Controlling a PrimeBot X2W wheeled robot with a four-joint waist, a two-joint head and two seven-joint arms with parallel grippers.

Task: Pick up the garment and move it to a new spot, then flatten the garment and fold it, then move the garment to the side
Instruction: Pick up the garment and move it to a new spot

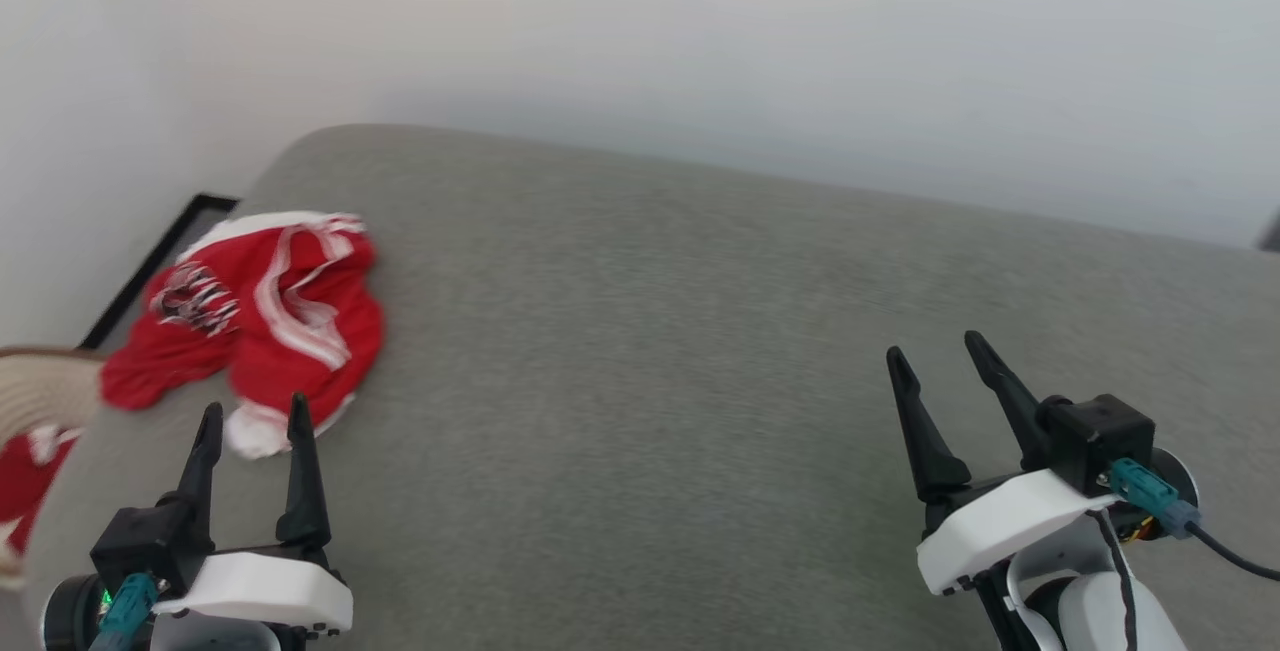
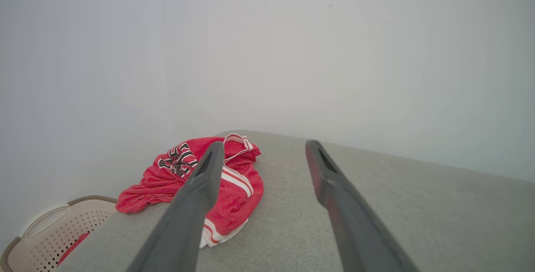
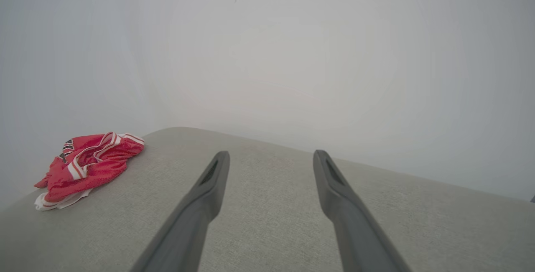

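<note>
The garment [image 1: 270,316], a red jersey with black lettering and white-and-red trim, lies crumpled at the far left of the grey cushioned surface [image 1: 700,351], one corner hanging over the left edge. My left gripper [image 1: 255,413] is open just short of the garment's near white hem, with nothing between its fingers. In the left wrist view the garment [image 2: 238,180] lies ahead and to the left, partly behind the left finger [image 2: 200,188]. My right gripper [image 1: 938,349] is open over bare surface at the right, far from the garment [image 3: 90,165].
A beige perforated basket [image 2: 54,234] with something red inside stands below the surface's left edge; its rim [image 1: 40,386] shows at the head view's left border. A pale wall rises behind the surface. A dark skirting strip runs along the foot of the wall at the left.
</note>
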